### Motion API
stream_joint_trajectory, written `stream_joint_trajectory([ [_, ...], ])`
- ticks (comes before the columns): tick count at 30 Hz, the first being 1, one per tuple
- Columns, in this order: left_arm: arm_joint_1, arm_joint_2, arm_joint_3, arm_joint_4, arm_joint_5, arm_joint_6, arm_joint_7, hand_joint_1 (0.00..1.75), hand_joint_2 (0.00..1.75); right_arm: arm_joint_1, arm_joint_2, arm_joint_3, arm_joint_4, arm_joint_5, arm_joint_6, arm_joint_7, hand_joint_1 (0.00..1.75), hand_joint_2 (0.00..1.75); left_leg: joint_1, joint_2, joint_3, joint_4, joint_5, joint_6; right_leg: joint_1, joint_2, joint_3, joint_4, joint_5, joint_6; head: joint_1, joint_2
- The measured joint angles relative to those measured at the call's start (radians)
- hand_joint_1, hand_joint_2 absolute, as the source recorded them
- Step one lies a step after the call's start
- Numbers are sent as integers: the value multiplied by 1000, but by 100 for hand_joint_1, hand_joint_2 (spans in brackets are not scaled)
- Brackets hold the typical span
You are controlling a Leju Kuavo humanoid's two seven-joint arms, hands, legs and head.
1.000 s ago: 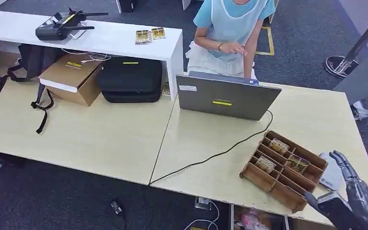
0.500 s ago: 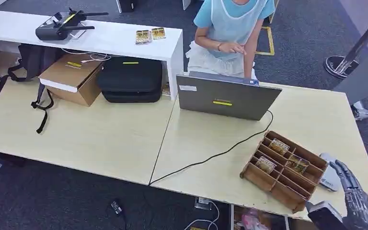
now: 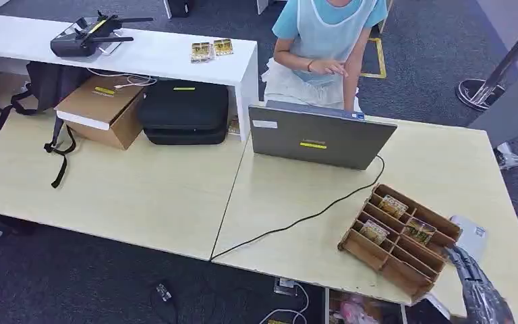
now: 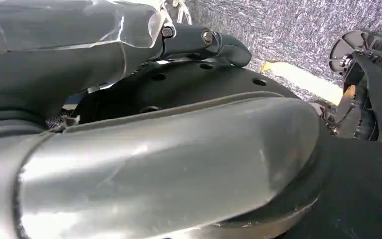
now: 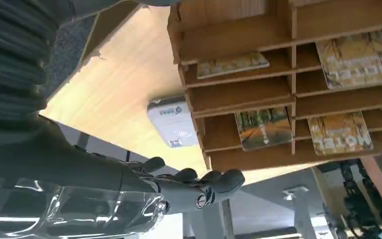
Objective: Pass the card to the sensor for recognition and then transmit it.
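Lower now than a second ago, the right hand [image 3: 475, 287] has moved left and nearer, toward the rack's near right corner, and uncovered the white sensor [image 3: 471, 237] it was hovering over. It holds nothing; in the right wrist view its fingers [image 5: 214, 180] lie straight and close together beside the table edge. I cannot tell the left hand's state — its wrist view shows a grey arm cover and dark floor.

On the table [image 3: 297, 202] the wooden rack [image 3: 399, 237] sits just left of the sensor — touching or nearly so. Cards [image 3: 392, 205] stand leaning in several of its compartments, four in the wrist view, one printed MOTEL, one HOTEL.

A black cable [image 3: 303, 218] runs from the table's near edge toward the laptop [image 3: 319, 137], behind which a person [image 3: 324, 47] sits. Farther left lie a black case [image 3: 183, 112] and a cardboard box [image 3: 101, 108].
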Motion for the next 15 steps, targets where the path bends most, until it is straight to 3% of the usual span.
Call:
stream_joint_trajectory([
  [15, 0, 0, 1, 0, 11, -2, 0, 0, 0, -66, -35, 135, 113, 8, -26, 40, 0, 175, 0, 0, 0, 0, 0, 0, 0, 0, 0, 0, 0, 0, 0, 0],
])
